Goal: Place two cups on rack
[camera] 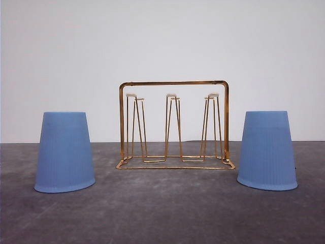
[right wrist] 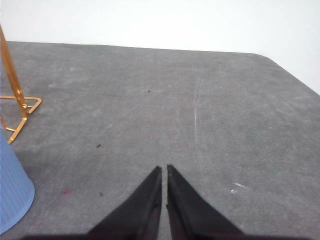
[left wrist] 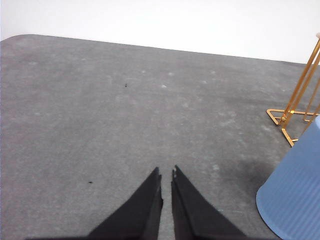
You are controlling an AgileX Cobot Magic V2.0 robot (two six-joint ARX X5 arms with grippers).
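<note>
Cups stand mouth-down, axes upright: left cup (camera: pixel 64 152) and right cup (camera: pixel 267 150), one on each side of the rack (camera: pixel 174 124), apart from it. Rack's three prongs bare. Left gripper (left wrist: pixel 166 176): jaws together, holding nothing, left cup off to its side. Right gripper (right wrist: pixel 164 172) likewise. Each arm is nearer its own cup.

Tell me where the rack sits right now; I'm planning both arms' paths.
In the front view the rack stands upright at the table's centre, toward the back, between the left cup and the right cup, touching neither.
</note>
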